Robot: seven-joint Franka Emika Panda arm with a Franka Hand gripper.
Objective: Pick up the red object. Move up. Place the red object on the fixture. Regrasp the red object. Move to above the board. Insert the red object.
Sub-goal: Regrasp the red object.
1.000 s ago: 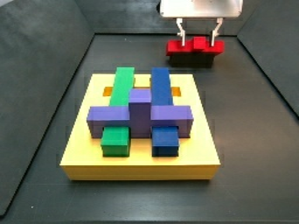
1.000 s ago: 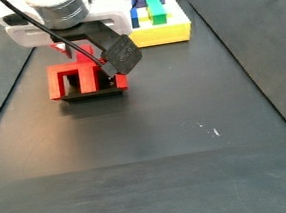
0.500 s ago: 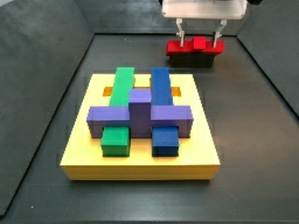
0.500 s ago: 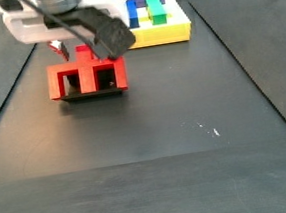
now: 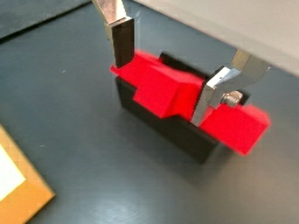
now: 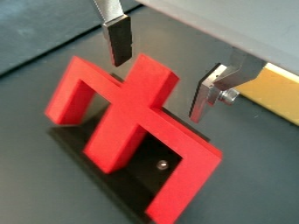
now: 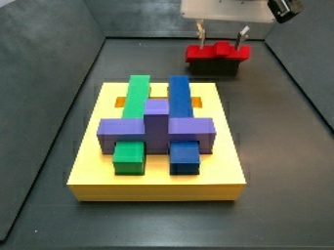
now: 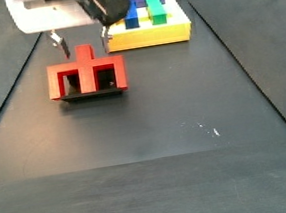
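The red object [image 7: 217, 50] rests on the black fixture [image 7: 217, 67] at the far end of the floor, its central stem pointing up. In both wrist views it fills the fixture [image 6: 138, 179], with the red object [image 6: 126, 122] showing crossbar, legs and stem, and the red object [image 5: 176, 92] seen from the other side. My gripper [image 7: 220, 33] hangs open just above the stem, one finger on each side, holding nothing. Another side view shows the gripper [image 8: 79, 33] above the red object [image 8: 87, 76]. The yellow board [image 7: 156, 182] lies nearer the camera.
On the board sit a green block [image 7: 133, 96], a blue block [image 7: 181, 96] and a purple cross-shaped block [image 7: 156, 125]. The board's edge [image 6: 281, 87] shows in a wrist view. Dark walls [image 7: 59, 59] bound the floor on both sides.
The gripper has opened fully, its fingers still on either side of the stem. The red object stays on the fixture, unmoved.
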